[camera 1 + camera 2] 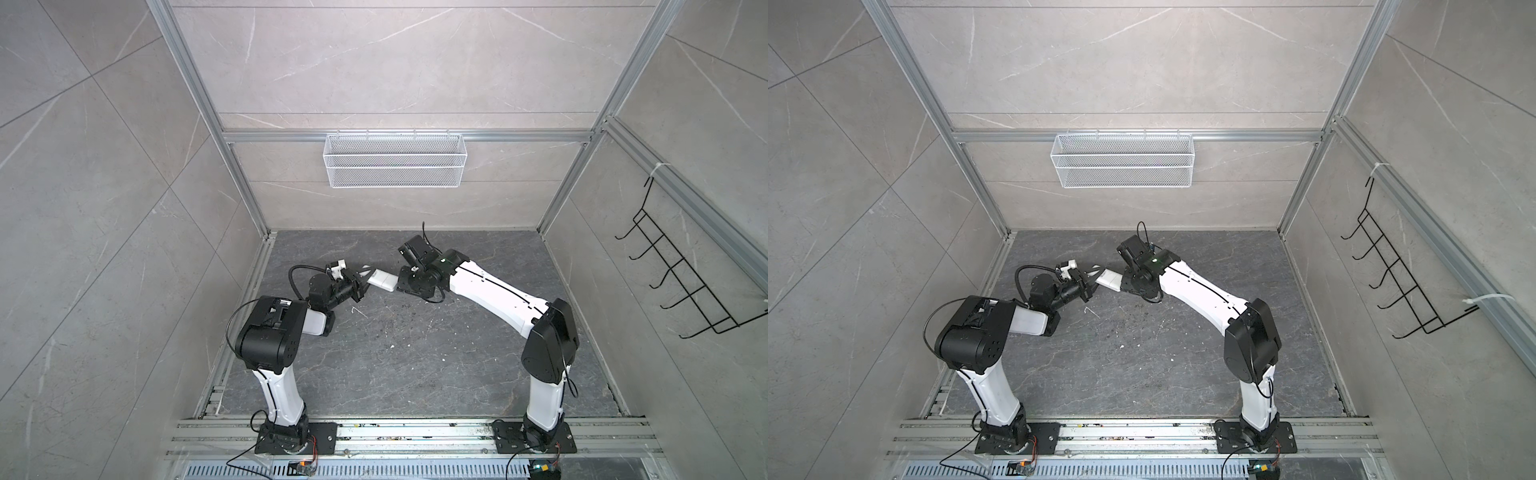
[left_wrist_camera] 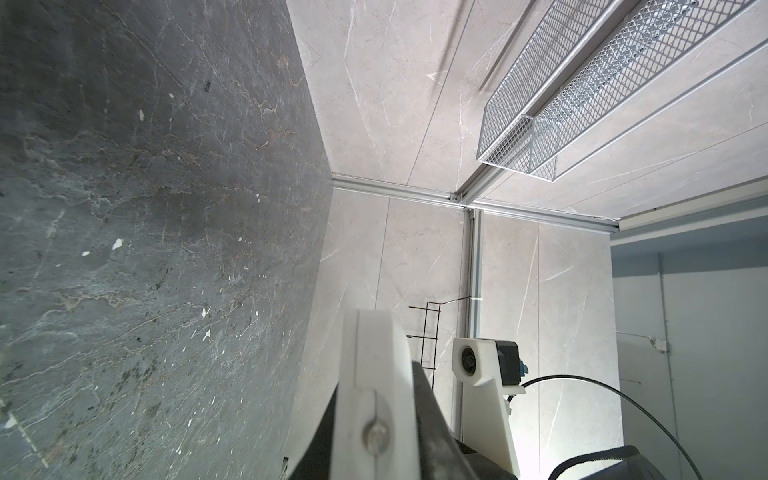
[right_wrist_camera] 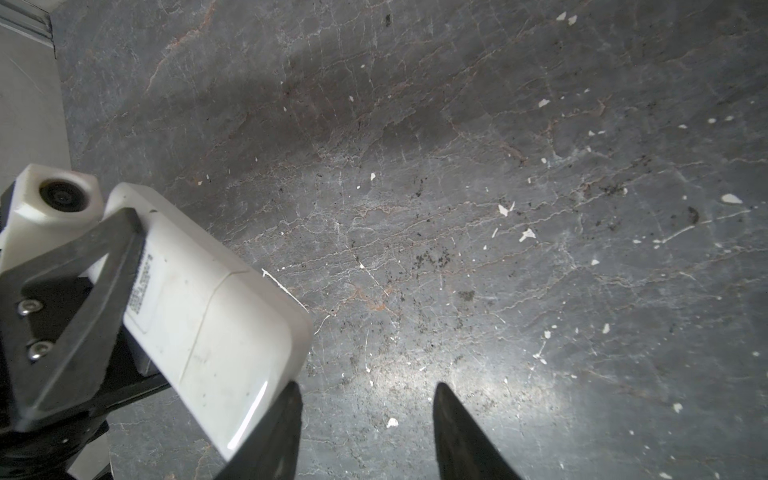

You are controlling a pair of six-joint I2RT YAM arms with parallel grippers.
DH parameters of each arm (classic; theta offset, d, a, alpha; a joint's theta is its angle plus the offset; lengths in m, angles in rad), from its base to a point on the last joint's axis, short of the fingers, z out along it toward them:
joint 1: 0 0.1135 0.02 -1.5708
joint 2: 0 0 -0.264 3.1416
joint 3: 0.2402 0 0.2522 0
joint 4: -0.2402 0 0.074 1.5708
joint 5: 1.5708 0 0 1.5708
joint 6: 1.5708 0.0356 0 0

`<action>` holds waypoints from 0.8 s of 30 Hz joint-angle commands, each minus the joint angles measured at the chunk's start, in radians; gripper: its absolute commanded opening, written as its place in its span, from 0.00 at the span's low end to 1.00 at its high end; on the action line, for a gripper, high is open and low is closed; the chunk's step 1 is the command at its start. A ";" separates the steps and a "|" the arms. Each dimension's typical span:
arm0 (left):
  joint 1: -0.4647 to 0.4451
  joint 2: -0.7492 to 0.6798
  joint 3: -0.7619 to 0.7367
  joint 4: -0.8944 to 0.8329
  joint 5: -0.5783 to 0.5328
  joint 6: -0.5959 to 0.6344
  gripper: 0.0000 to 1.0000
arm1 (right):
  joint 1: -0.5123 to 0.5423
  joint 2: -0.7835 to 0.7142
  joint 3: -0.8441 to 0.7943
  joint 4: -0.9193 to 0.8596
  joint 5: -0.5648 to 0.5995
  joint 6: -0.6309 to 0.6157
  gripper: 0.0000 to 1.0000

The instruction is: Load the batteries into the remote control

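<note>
Left tool (image 1: 365,285) grips remote control (image 1: 384,281), pointing rightward.

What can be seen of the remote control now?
The remote control is a white oblong of glossy plastic with rounded corners. Its back faces the right wrist camera: a printed label and a curved seam, perhaps the battery cover. The left gripper is shut on one end and holds it tilted above the dark table. The button side is hidden.
</note>
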 commanded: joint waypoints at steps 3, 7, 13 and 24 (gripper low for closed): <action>-0.034 -0.038 0.036 0.084 0.022 -0.027 0.00 | 0.014 0.015 0.032 0.006 -0.006 -0.021 0.52; -0.029 -0.027 0.041 0.130 0.005 -0.089 0.00 | 0.014 -0.033 -0.011 -0.005 0.020 -0.029 0.52; -0.023 0.003 0.064 0.156 -0.014 -0.172 0.00 | -0.005 -0.225 -0.213 0.121 0.018 -0.016 0.52; -0.028 0.005 0.038 0.156 -0.049 -0.234 0.00 | -0.045 -0.361 -0.515 0.744 -0.221 0.258 0.65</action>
